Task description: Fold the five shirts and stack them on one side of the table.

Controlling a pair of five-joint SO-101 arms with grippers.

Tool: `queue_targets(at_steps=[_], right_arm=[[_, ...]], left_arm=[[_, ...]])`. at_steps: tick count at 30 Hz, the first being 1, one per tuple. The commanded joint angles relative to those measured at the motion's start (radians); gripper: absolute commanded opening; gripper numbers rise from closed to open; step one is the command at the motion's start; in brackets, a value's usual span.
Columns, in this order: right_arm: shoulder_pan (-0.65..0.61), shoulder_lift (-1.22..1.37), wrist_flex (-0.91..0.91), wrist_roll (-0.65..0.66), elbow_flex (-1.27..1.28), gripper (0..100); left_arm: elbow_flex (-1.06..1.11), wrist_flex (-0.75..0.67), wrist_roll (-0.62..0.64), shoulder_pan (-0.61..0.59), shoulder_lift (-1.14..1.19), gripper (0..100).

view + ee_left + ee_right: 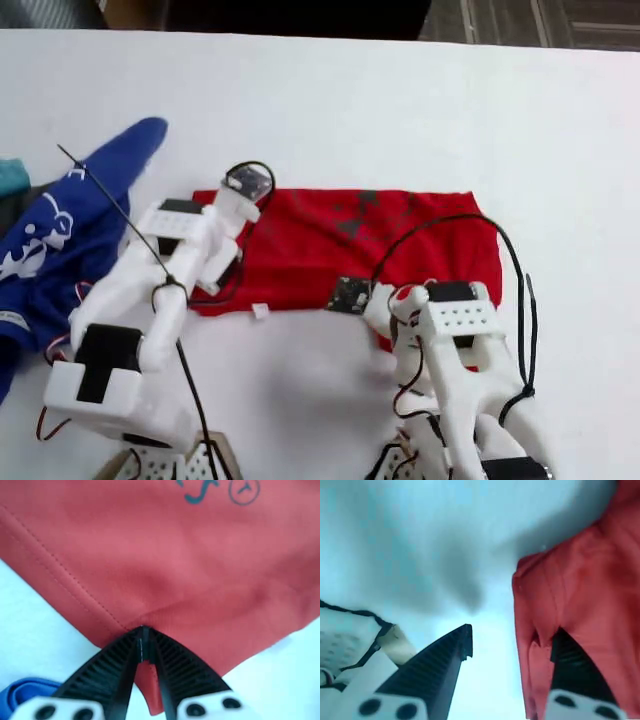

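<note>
Left wrist view: left jaws clamped on red shirt (175, 570) hem. Right jaws apart, straddling shirt edge over table (395, 540).

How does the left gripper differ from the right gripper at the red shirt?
The left gripper is shut, pinching the hem of the red shirt; the right gripper is open, gripping nothing. The left gripper sits at the shirt's left end, the right gripper at its near edge. Both have black ribbed fingers.
</note>
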Motion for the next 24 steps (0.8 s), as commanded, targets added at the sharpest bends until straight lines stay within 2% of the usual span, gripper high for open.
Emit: queue_targets(at_steps=[1, 7, 13, 20, 22, 24], right_arm=[[0.004, -0.035, -0.064, 0.002, 0.008, 26.2], [0.062, -0.018, -0.133, 0.006, 0.008, 26.2], [0.062, 0.154, -0.214, 0.006, 0.003, 26.2], [0.062, 0.325, -0.179, 0.006, -0.115, 25.4], [0.062, 0.351, -0.170, 0.006, -0.135, 19.0], [0.062, 0.364, -0.170, 0.006, -0.146, 7.0]], left_arm=[[-0.019, -0.037, -0.009, -0.006, 0.008, 3], [-0.018, -0.035, -0.009, -0.006, 0.008, 3], [-0.018, -0.035, -0.009, -0.006, 0.008, 3], [-0.018, -0.035, -0.009, -0.006, 0.008, 3], [-0.018, -0.034, -0.009, -0.006, 0.008, 3], [-0.016, -0.034, -0.009, -0.006, 0.008, 3]])
